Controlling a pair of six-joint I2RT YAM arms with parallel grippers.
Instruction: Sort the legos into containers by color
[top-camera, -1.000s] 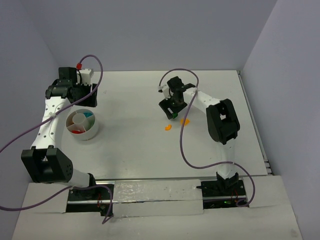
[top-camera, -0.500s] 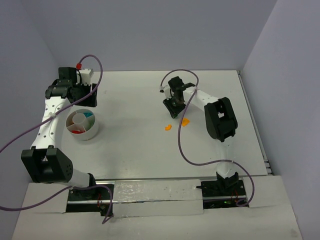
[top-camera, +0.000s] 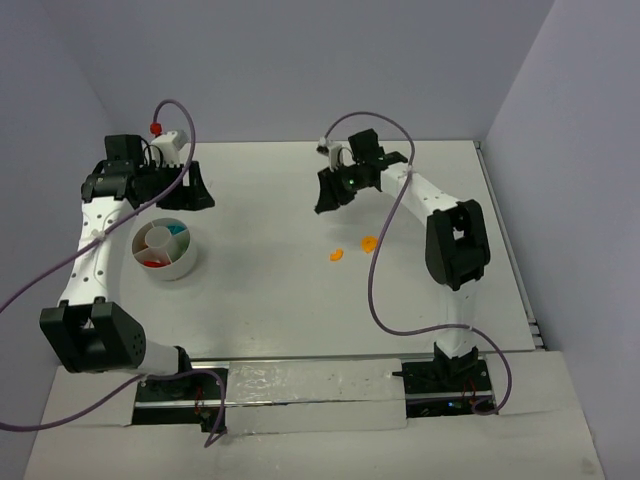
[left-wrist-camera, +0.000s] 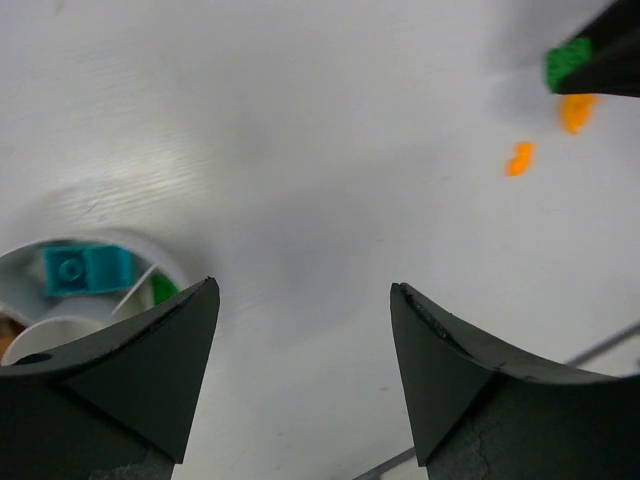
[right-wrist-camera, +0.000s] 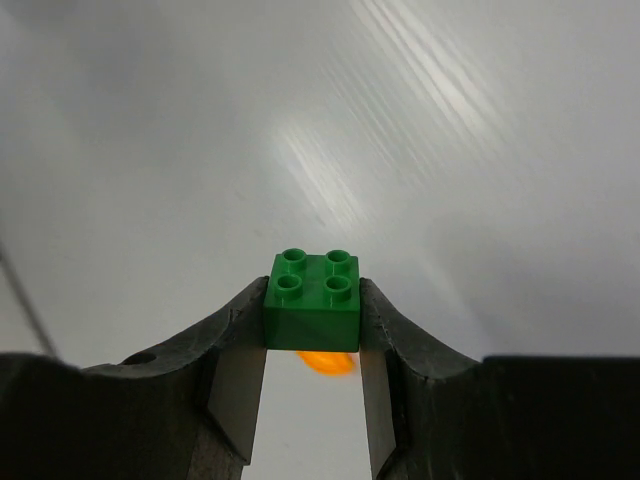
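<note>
Table (top-camera: 260, 300); green lego (left-wrist-camera: 163, 290) in bowl (left-wrist-camera: 165, 258), left-wrist only

White flat table (top-camera: 270, 200), a bowl and two bricks on it
A round white plastic divided bowl (top-camera: 180, 268) stands at left of the frame; a tiny orange plastic brick (top-camera: 336, 254) and a second orange brick (top-camera: 369, 242) lie near the centre, close but apart.

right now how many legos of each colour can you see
green legos: 2
orange legos: 3
cyan lego: 1
red lego: 1
total: 7
</note>
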